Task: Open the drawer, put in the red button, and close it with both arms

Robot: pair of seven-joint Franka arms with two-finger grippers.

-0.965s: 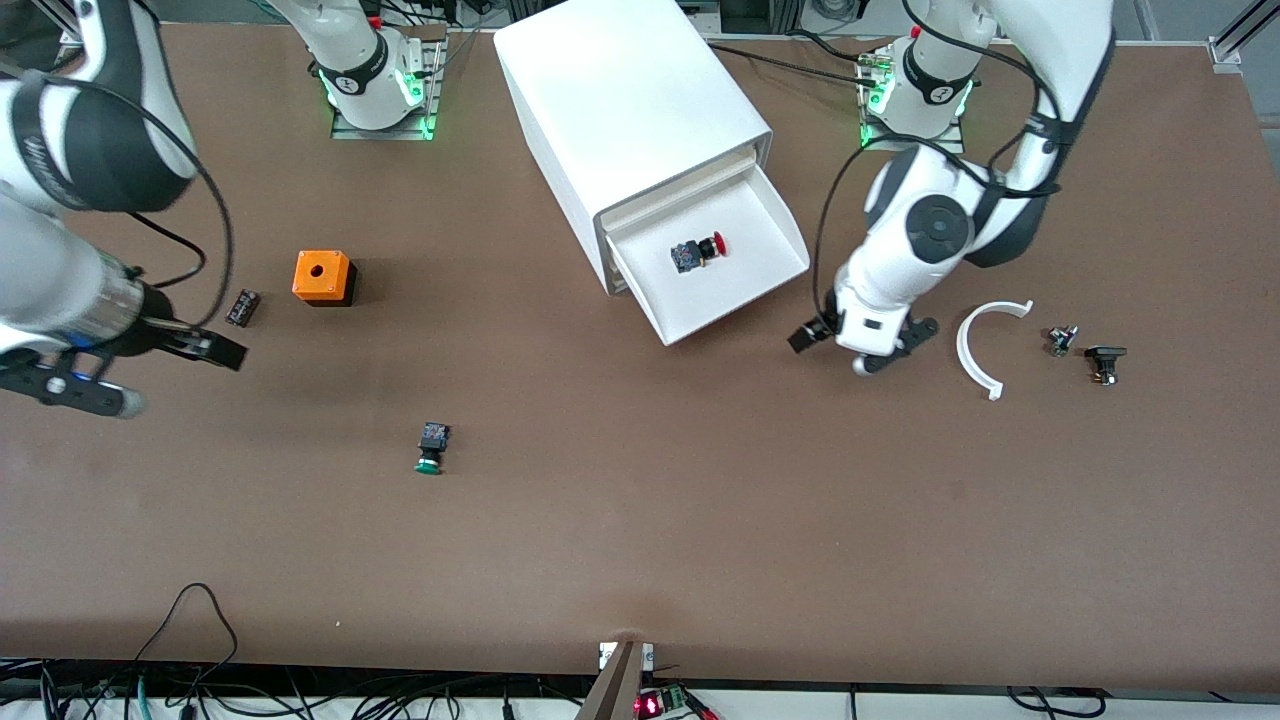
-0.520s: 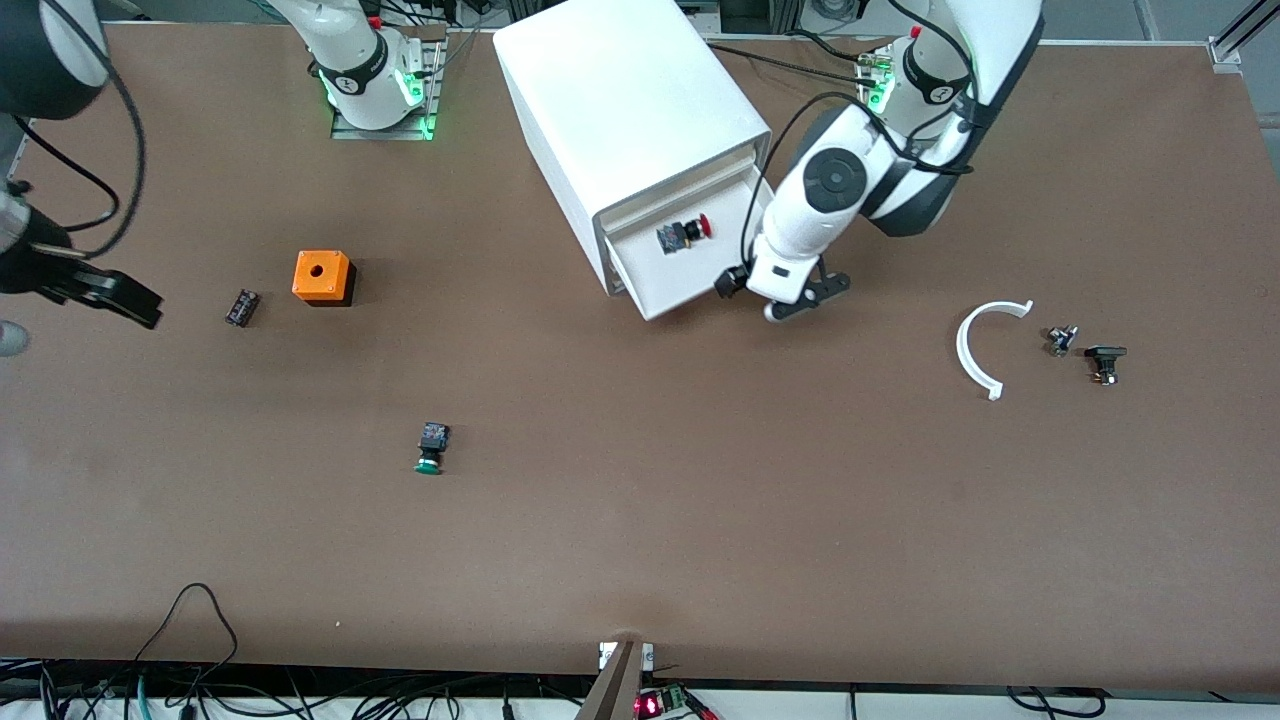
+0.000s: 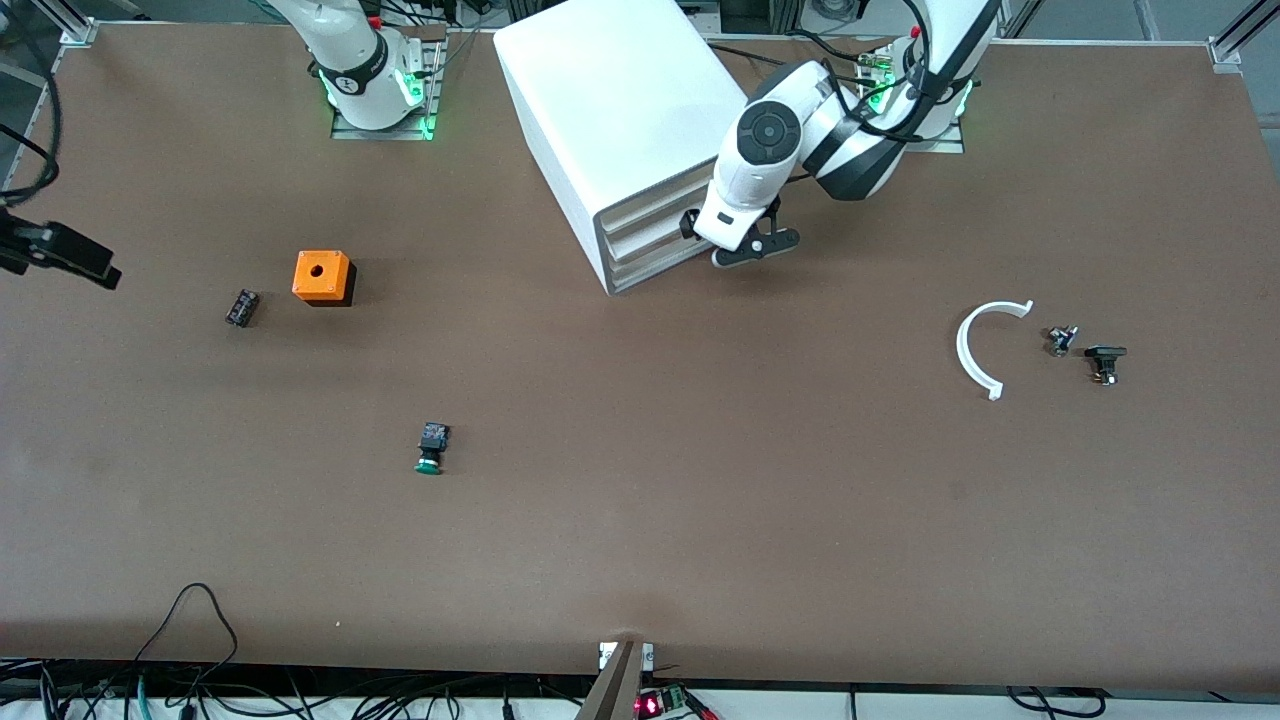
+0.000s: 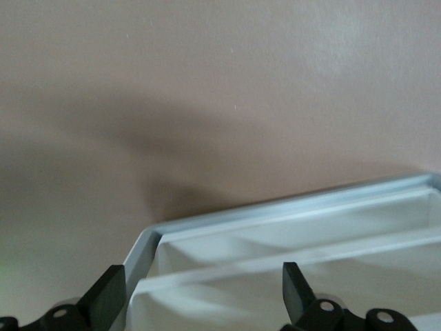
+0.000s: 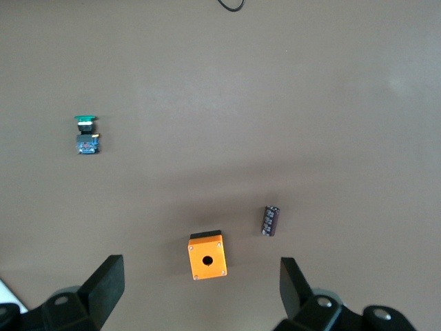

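The white cabinet (image 3: 620, 90) stands between the two arm bases, and all its drawers are pushed in flush. The drawer (image 3: 648, 232) is shut, so the red button is hidden inside it. My left gripper (image 3: 727, 240) is open right at the drawer fronts, at the corner toward the left arm's end. In the left wrist view its open gripper (image 4: 201, 286) straddles the white drawer lips (image 4: 289, 238) with nothing held. My right gripper (image 3: 60, 255) hangs open and empty at the right arm's end of the table, over bare tabletop (image 5: 200, 286).
An orange box (image 3: 322, 277) and a small black part (image 3: 242, 307) lie toward the right arm's end. A green-capped button (image 3: 431, 447) lies nearer the front camera. A white arc (image 3: 985, 345) and two small parts (image 3: 1062, 340) (image 3: 1104, 362) lie toward the left arm's end.
The left gripper pushed the open drawer, with the red button in it, fully shut into the cabinet. The right arm drew back toward its end of the table.
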